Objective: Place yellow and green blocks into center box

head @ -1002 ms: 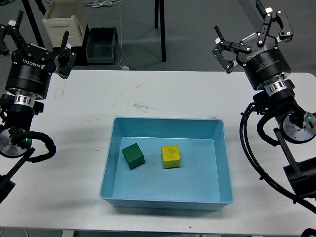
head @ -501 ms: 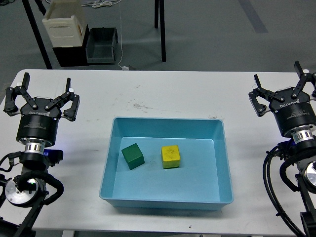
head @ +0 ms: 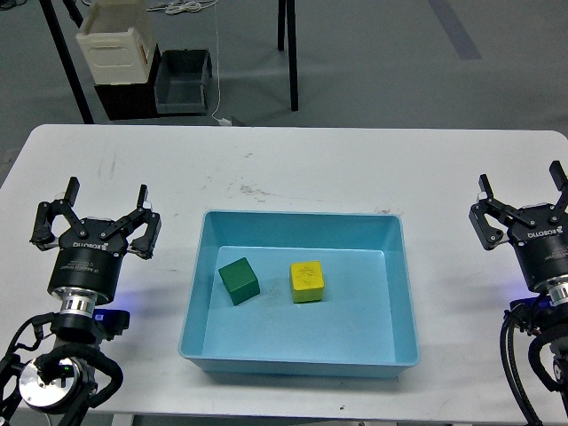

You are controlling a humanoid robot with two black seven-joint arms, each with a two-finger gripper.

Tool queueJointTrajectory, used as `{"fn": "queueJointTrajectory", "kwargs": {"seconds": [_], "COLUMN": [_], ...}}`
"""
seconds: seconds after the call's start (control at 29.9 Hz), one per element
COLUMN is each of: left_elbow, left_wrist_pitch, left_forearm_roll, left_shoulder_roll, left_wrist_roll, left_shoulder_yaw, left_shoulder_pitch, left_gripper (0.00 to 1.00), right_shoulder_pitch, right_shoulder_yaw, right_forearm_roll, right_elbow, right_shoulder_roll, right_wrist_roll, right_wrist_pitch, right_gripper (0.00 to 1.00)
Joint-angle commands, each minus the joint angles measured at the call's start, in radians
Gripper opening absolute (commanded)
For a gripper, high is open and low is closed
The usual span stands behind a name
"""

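Observation:
A green block [head: 240,280] and a yellow block [head: 307,281] lie side by side on the floor of the light blue box [head: 398,275] in the middle of the white table. My left gripper [head: 98,216] is open and empty over the table, left of the box. My right gripper [head: 524,197] is open and empty over the table, right of the box. Neither gripper touches the box or a block.
The white table [head: 293,169] runs to its far edge at the back. On the floor beyond it stand a cream crate [head: 114,37], a dark bin [head: 183,80] and black stand legs [head: 288,35].
Both arms have drawn back and down toward the near table edge, away from the back corners. Both grippers stay open and empty. The blocks and the box have not moved.

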Motion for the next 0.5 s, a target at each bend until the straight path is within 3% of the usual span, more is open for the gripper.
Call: {"fn": "queueJointTrajectory", "kwargs": {"seconds": [0.0, 0.47], "left_elbow": [-0.013, -0.013], "left_wrist_pitch": [-0.013, -0.026], "left_forearm_roll": [-0.035, -0.040], "left_shoulder_roll": [-0.003, -0.025], "left_wrist_roll": [0.000, -0.012], "left_shoulder_yaw": [0.004, -0.004], "left_shoulder_pitch": [0.019, 0.029], "left_gripper": [1.00, 1.00], "right_shoulder_pitch": [-0.011, -0.020], "right_shoulder_yaw": [-0.001, -0.017], "right_forearm_roll": [0.026, 0.021], "right_elbow": [0.000, -0.005], "right_shoulder_roll": [0.000, 0.000], "right_wrist_roll": [0.000, 0.010], "right_wrist_pitch": [0.005, 0.036], "right_gripper": [1.00, 1.00]}}
